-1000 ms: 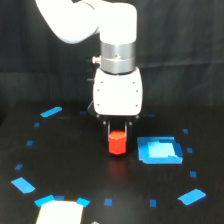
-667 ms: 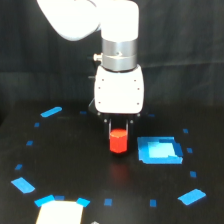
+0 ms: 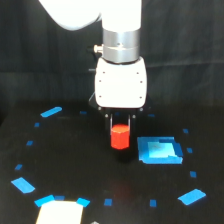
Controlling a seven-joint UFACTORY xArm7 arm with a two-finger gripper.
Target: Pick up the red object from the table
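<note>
The red object [image 3: 120,138] is a short red-orange cylinder in the middle of the exterior view. My gripper [image 3: 120,131] hangs straight down under the white wrist housing. Its two dark fingers [image 3: 107,123] stand on either side of the red object's top and are shut on it. The red object's lower half shows below the fingertips. It seems to hang slightly above the black table [image 3: 75,165], but I cannot tell the gap for sure.
A larger blue square [image 3: 159,150] lies just to the exterior view's right of the red object. Small blue tape marks [image 3: 51,111] ring the area. A white patch with blue corners [image 3: 59,212] sits at the bottom left.
The arm with the red object in the gripper has risen slightly and shifted a little toward the exterior view's right. The blue square has not moved.
</note>
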